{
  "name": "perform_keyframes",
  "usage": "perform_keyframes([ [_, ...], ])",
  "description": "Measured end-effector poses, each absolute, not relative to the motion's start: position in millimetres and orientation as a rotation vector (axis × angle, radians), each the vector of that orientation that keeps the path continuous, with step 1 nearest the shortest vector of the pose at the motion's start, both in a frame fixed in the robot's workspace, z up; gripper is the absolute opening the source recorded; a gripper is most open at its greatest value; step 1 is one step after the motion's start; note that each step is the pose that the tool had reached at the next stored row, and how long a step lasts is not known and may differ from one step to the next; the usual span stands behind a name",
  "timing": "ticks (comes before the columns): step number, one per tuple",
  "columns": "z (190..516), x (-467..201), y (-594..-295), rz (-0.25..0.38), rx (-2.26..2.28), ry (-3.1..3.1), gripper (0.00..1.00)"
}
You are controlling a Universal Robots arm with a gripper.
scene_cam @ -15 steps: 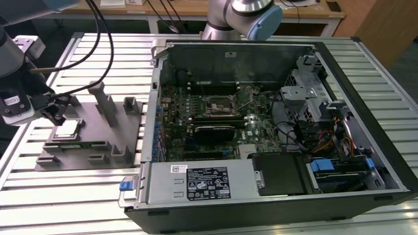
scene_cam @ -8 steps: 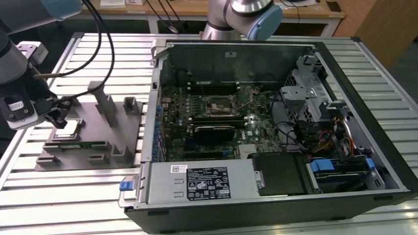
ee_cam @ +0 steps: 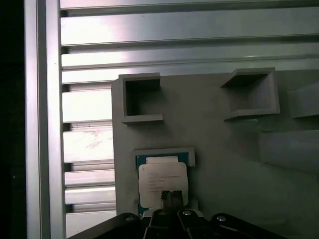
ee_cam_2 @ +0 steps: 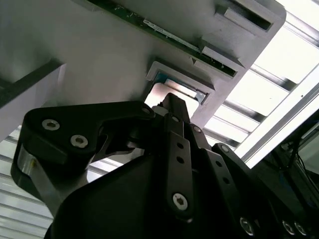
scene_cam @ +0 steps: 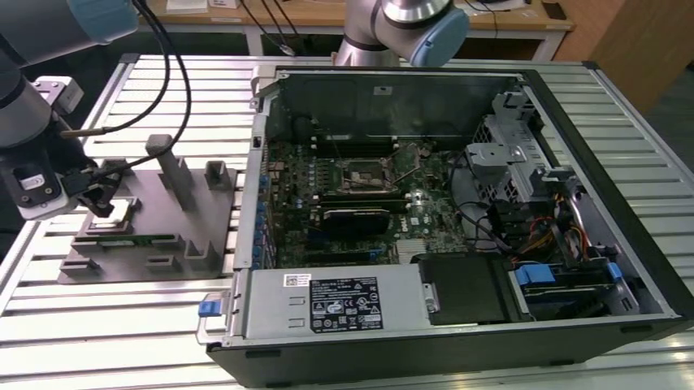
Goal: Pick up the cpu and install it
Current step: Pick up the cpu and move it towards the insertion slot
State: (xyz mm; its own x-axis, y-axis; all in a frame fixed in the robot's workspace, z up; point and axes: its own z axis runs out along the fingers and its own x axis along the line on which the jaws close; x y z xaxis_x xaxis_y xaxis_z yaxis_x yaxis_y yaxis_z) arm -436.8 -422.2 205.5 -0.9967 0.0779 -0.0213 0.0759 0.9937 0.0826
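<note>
Cpu sits flat in recess of grey fixture, on worktop beside open PC case. Mem stick on same fixture. Tool at cpu edge, tips pinched together, gripping nothing.

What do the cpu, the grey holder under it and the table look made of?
The cpu: pale metal lid with a dull sheen, on a blue-green board edge. The grey holder: probably plastic, matt and uniform in colour. The table: likely aluminium, bright ribbed slats with glare.
</note>
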Motion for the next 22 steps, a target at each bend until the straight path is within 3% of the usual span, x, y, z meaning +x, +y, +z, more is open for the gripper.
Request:
perform_keyframes([
  [20,196.4,-438.1,-420.9,0.129,0.103,3.113,0.11],
  [22,196.4,-438.1,-420.9,0.129,0.103,3.113,0.23],
])
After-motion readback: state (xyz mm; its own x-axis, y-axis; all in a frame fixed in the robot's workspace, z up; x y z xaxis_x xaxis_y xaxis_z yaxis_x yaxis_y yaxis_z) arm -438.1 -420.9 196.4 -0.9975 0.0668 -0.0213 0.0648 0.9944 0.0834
